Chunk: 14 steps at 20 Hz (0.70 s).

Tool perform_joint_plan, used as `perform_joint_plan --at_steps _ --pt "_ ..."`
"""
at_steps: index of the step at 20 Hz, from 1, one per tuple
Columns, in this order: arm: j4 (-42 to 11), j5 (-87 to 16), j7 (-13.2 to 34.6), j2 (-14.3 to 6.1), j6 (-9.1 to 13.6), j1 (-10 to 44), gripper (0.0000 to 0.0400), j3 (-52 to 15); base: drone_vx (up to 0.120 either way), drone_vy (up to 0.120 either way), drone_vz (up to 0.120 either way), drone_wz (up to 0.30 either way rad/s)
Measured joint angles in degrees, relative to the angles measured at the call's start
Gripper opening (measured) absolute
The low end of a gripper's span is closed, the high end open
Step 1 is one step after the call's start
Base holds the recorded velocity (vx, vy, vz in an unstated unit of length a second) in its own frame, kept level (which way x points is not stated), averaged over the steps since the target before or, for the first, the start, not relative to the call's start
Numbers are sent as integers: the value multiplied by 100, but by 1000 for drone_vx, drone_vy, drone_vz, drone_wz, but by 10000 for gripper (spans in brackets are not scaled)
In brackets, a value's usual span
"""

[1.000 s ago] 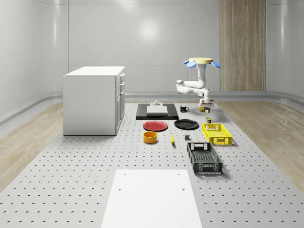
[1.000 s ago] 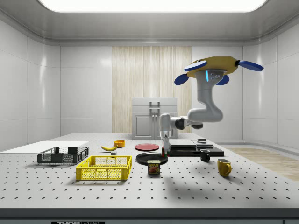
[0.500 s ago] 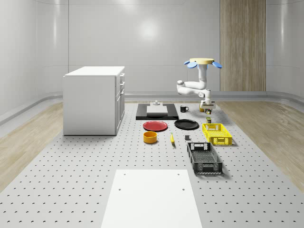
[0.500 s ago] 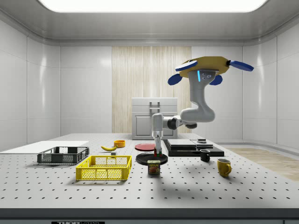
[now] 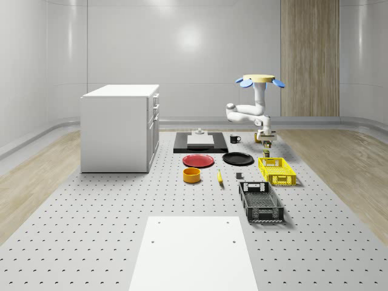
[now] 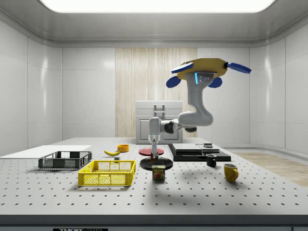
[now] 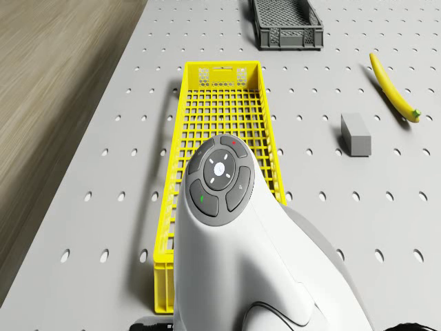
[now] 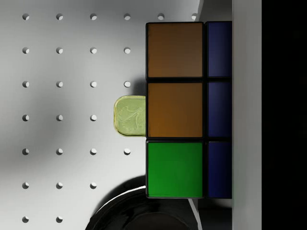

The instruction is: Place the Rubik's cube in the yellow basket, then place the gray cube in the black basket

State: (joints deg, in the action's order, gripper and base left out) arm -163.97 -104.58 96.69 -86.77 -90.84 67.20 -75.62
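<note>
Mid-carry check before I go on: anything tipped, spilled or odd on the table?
Nothing stands out. The Rubik's cube sits square in the gripper above the can. Yellow basket, black basket, gray cube and banana lie flat. The drone hovers above the table.

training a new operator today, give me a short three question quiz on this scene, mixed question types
1. True or false: the multicoloured Rubik's cube already lies in the yellow mesh basket.
2. Which lies nearer the small gray block? A: yellow banana; B: orange bowl.
3. Fill in: the drone hovers above the ___ table.

Key: 1 false, the cube is held at the gripper; 2 A; 3 perforated.
</note>
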Motion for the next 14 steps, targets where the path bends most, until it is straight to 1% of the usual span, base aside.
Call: perform_joint_plan --at_steps 14 --pt "3 22 11 -54 -51 15 325 -8 120 0 0 0"
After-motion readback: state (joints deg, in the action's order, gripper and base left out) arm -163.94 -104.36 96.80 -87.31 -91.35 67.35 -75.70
